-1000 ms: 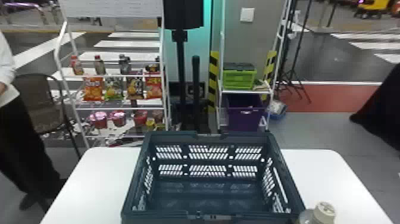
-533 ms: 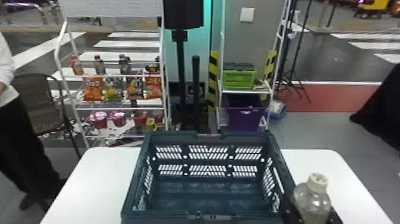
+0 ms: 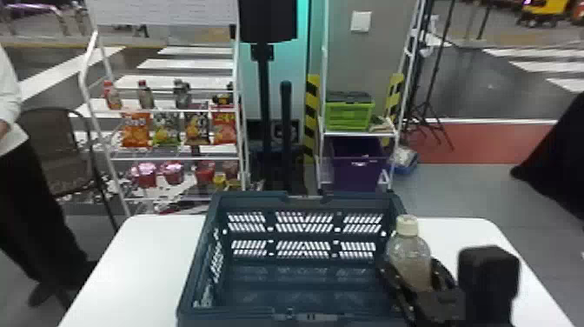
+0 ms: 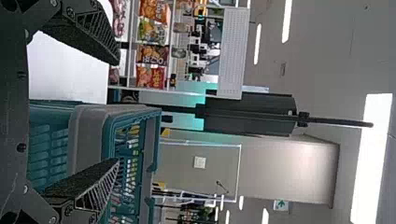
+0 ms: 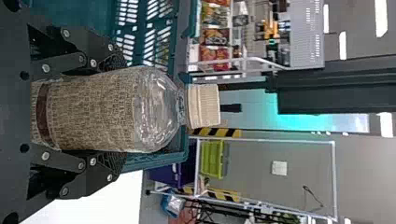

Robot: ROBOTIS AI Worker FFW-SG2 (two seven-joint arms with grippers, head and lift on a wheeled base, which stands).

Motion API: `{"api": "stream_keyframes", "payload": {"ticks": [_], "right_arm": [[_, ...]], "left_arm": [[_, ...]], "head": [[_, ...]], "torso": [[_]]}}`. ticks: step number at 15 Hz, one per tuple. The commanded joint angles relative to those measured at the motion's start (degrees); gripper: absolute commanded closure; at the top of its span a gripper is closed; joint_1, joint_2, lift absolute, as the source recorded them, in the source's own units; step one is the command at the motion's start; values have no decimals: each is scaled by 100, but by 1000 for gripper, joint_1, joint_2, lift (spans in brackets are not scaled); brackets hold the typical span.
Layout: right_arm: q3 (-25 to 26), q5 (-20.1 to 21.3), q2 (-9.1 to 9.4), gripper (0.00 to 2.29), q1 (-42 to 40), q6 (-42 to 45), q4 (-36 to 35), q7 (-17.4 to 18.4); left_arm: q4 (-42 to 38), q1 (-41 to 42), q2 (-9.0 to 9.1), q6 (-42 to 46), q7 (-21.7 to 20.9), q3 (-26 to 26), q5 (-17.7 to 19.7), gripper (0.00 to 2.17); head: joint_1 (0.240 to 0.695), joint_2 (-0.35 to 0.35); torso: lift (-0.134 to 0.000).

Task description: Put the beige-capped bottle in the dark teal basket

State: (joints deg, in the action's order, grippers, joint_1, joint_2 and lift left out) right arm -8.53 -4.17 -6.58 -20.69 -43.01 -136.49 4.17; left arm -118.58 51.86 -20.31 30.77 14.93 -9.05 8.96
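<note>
My right gripper (image 3: 417, 278) is shut on the beige-capped bottle (image 3: 408, 254) at the right side of the dark teal basket (image 3: 197, 261), with the bottle upright over or beside the right wall. In the right wrist view the bottle (image 5: 107, 109) sits between the fingers of that gripper (image 5: 114, 112), its cap toward the room behind. The left gripper (image 4: 116, 109) stands open in the left wrist view, nothing between its fingers, part of the basket (image 4: 109, 135) in front of it.
The basket stands on a white table (image 3: 143, 252). Behind the table are a rack (image 3: 174, 158) of snacks and drinks, a black post (image 3: 286, 130), and a shelf with a green crate (image 3: 349, 115) and a purple bin (image 3: 358, 169).
The right arm has come in from the lower right, raising the bottle and carrying it left to the basket's right side. The basket has not moved.
</note>
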Motion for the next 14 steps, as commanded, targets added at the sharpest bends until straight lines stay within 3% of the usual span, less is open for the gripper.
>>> {"api": "stream_keyframes", "payload": {"ticks": [1,6,11,14], "right_arm": [[-211,13,8,2071,786,-1091,122,5],[-659,-146,96,2071,2157,-3095,711,5],[-809,-330,324,2071,2966,-3236,1854,5],[-905,-304,562,2071,3238,-3236,2460,5]], "left_arm": [[19,-44,1,-67,1,-9,10,154],[107,-88,27,-84,10,-35,10,154],[151,-106,45,-84,18,-35,10,154],[168,-106,45,-67,18,-35,10,154]], "head": [[499,0],[499,0],[499,0],[499,0]], "torso": [[0],[0],[0],[0]]}}
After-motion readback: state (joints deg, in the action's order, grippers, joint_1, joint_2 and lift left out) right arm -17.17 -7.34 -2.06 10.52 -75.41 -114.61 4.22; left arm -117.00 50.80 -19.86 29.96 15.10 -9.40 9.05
